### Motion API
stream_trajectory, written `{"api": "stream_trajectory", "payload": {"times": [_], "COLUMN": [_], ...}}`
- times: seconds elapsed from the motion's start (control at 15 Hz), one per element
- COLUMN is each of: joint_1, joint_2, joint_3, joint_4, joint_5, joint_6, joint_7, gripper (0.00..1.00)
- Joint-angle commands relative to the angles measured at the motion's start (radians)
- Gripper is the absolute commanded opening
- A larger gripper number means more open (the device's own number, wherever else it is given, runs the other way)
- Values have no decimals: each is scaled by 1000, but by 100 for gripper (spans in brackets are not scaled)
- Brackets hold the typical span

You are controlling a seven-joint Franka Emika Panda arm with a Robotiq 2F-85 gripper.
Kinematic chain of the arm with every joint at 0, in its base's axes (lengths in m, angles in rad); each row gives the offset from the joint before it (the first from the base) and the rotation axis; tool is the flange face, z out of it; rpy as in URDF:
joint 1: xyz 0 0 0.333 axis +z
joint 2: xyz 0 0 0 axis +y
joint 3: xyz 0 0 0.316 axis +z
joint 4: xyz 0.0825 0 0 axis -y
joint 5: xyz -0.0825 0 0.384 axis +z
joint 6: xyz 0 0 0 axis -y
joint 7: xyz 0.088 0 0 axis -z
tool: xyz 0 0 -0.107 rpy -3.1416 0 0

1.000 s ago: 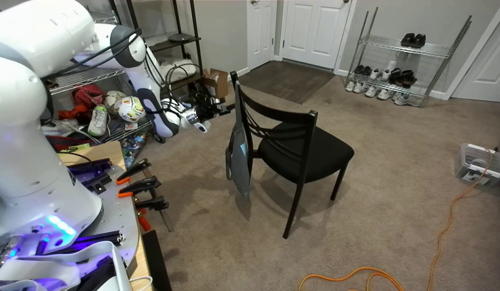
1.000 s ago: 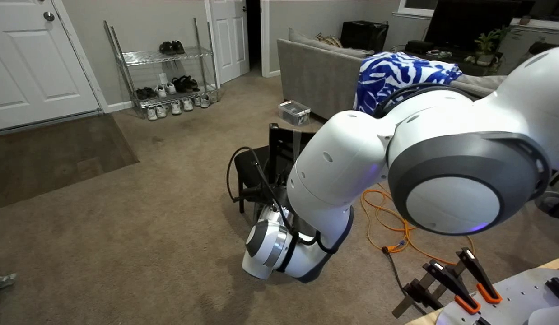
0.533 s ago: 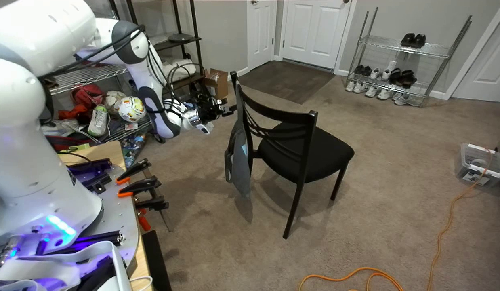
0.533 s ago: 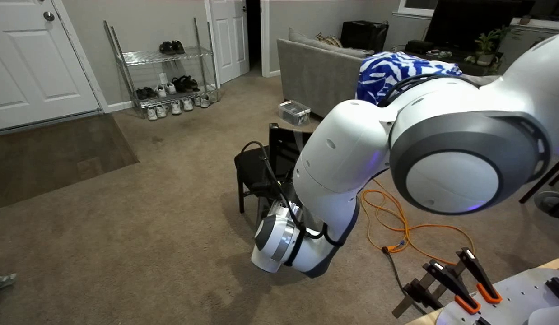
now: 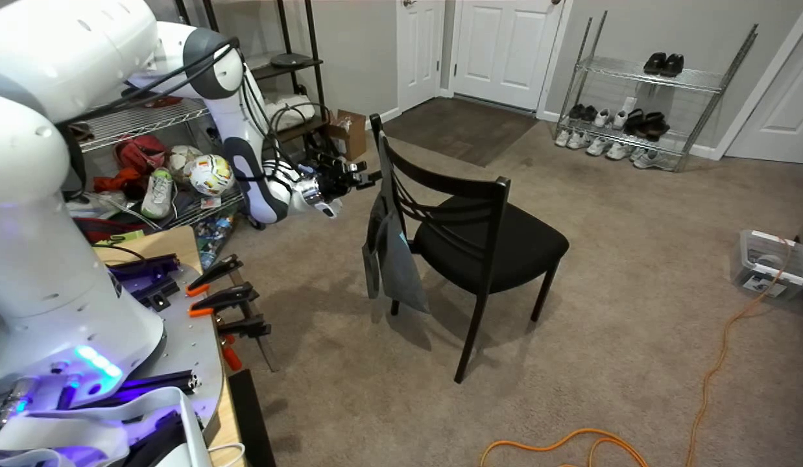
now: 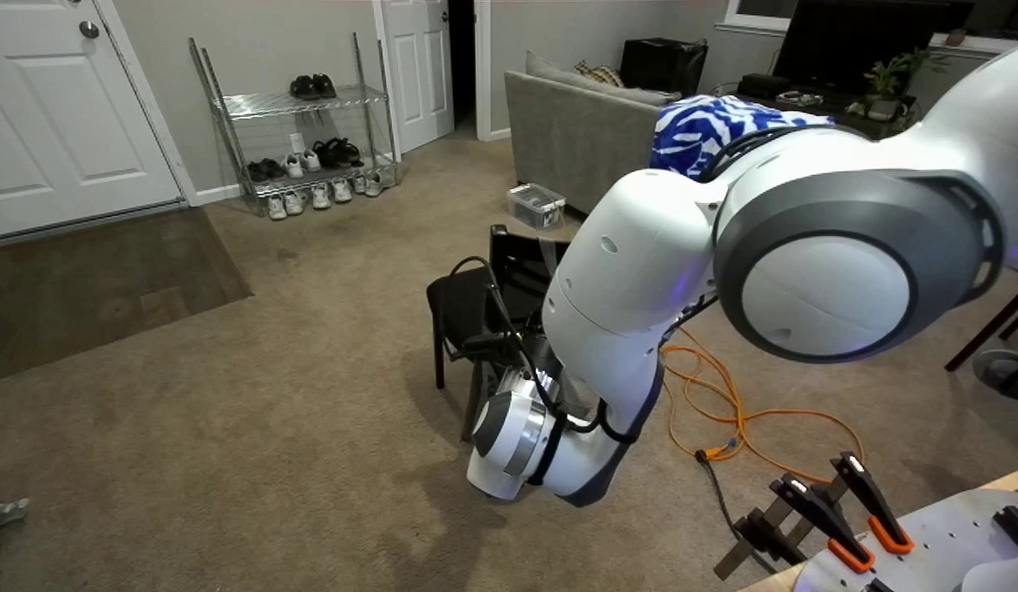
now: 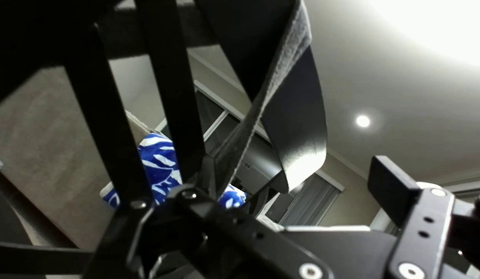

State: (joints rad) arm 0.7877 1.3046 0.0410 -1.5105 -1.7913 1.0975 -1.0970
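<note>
Starting at the far left of an exterior view, here's the white arm (image 5: 229,117), reaching across the upper left, its base planted on the tabletop (image 5: 171,243) at lower left, three black-and-orange clamps (image 5: 226,298) along that edge. Behind it, wire shelving (image 5: 139,122) carries a sneaker (image 5: 158,194) and a patterned ball (image 5: 210,175).

On to upper centre-left, and it's the end effector (image 5: 369,172), right up beside the back of the black chair (image 5: 495,240)! Over in the wrist view, the fingers (image 7: 426,221) are spread wide, a broad gap across the middle of that frame. A gray strap (image 7: 288,58) slants from the top centre down to the finger on the left; touching it or just short, you can't tell from here.

Next along, near the middle of the exterior frame, the gray bag (image 5: 401,266) hangs outside the chair's back, its lower edge swung out toward the lower right, above the carpet (image 5: 622,337).

Upper right now: a metal rack (image 5: 609,67), black shoes (image 5: 653,63) up top, more pairs below. And at the far right, a clear bin (image 5: 752,269), an orange cord (image 5: 589,431) draped across it and snaking down to the bottom edge.
</note>
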Motion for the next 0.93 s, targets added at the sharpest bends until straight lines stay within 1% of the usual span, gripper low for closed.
{"api": "stream_trajectory", "payload": {"times": [0.0,0.2,0.4,0.87], "joint_1": [16,21,13,-42], "joint_2": [-34,-38,-45,-53], "joint_3": [27,36,37,40], "joint_4": [-40,-33,-37,-53], "joint_5": [-67,-89,-83,-61], "joint_6": [-7,-5,-5,-10], "joint_7": [10,19,28,47], "gripper": [100,100,100,100]}}
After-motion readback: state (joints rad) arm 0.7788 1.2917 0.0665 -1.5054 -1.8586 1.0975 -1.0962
